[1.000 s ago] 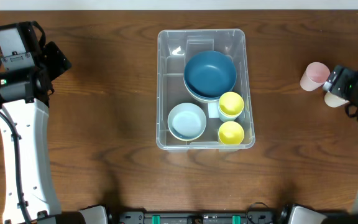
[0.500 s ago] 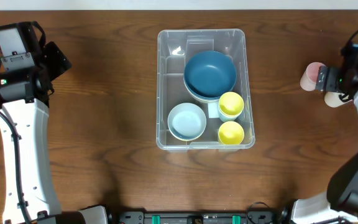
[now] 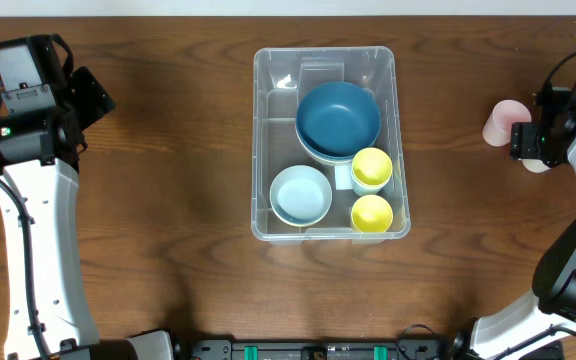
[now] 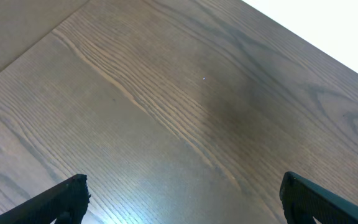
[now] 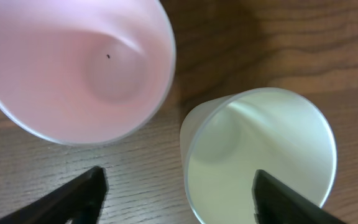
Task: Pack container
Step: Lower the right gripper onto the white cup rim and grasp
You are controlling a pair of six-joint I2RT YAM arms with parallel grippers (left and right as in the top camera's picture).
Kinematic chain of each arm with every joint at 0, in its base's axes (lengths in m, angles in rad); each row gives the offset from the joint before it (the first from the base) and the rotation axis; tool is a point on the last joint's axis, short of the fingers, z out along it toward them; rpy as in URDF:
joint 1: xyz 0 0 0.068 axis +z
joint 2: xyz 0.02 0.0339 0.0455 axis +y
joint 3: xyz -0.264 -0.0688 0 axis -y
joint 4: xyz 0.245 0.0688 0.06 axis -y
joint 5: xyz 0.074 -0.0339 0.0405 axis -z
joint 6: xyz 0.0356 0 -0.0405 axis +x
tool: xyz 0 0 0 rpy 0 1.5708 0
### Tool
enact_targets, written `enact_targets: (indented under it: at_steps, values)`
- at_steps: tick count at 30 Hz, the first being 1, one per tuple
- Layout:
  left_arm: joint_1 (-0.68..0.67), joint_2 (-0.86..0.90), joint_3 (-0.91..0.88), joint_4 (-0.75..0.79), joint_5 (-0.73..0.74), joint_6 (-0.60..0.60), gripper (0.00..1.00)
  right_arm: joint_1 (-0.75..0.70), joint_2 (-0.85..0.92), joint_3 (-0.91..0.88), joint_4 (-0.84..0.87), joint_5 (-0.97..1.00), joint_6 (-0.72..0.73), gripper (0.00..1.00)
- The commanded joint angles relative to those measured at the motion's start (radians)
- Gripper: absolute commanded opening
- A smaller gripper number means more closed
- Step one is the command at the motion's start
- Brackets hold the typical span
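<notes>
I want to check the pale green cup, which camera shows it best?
The right wrist view: the pale green cup fills the lower right, rim and inside visible, beside the pink cup. Overhead shows only a sliver of it under the right end effector. The left wrist view shows only table.

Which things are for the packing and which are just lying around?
For the job: container, holding dark blue bowl, light blue bowl, two yellow cups; pink cup, pale green cup under right gripper.
Lying about: nothing seen; left gripper hangs open.

Clear container (image 3: 264,140), dark blue bowl (image 3: 338,118), pink cup (image 5: 73,68), pale green cup (image 5: 260,149).
</notes>
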Motion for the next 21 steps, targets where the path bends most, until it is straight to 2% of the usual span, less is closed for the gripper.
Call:
enact_targets:
  at_steps: [1,5,11,15,21]
  values:
    - [0.004,-0.007,0.018,-0.003,-0.016,0.010,0.98,-0.019,0.005,0.011,0.000,-0.012,-0.008,0.67]
    - [0.004,-0.007,0.018,-0.003,-0.016,0.010,0.98,-0.019,0.007,0.006,0.003,-0.011,-0.008,0.54]
    - [0.004,-0.007,0.018,-0.003,-0.016,0.010,0.98,-0.019,0.021,0.006,0.005,-0.011,-0.008,0.45]
    - [0.004,-0.007,0.018,-0.003,-0.016,0.010,0.98,-0.021,0.022,0.006,0.003,-0.011,-0.008,0.34]
    - [0.004,-0.007,0.018,-0.003,-0.016,0.010,0.98,-0.023,0.024,0.001,0.003,-0.011,-0.008,0.31]
